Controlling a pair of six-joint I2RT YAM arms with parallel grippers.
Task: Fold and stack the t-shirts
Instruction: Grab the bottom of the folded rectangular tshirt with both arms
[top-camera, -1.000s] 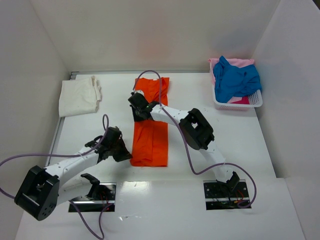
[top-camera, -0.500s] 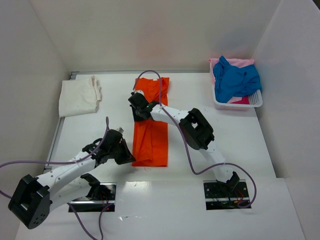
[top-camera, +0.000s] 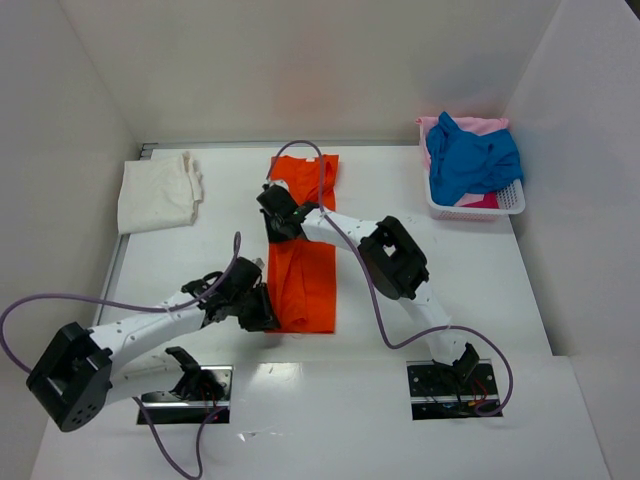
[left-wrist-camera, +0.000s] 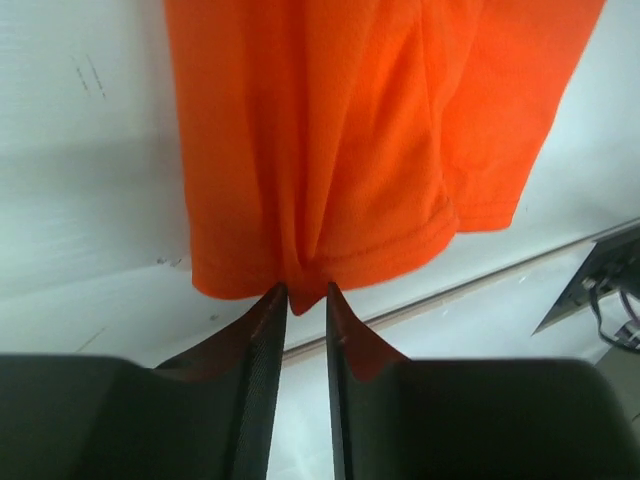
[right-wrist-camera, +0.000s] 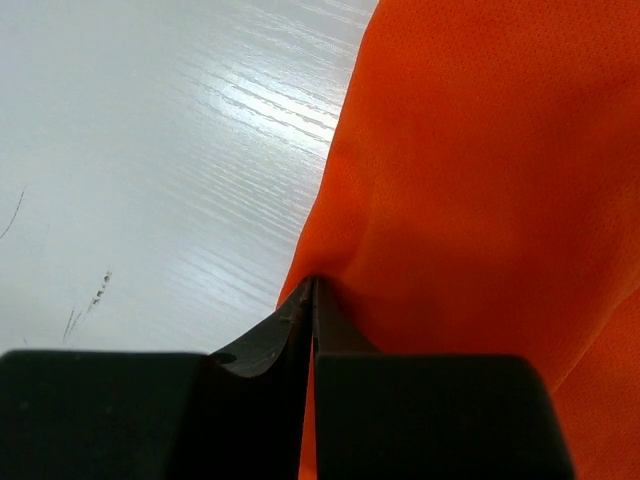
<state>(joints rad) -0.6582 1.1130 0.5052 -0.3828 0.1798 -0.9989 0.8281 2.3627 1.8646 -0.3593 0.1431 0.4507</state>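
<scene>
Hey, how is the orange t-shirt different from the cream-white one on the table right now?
The orange t-shirt lies as a long narrow strip down the middle of the table; the cream-white t-shirt is a compact folded bundle at the far left corner. The left gripper has just let go of the orange one's near hem and the right gripper pinches its left edge; the cream-white one is untouched. Both rest on that table.

No readable text, labels, brands or numbers anywhere.
</scene>
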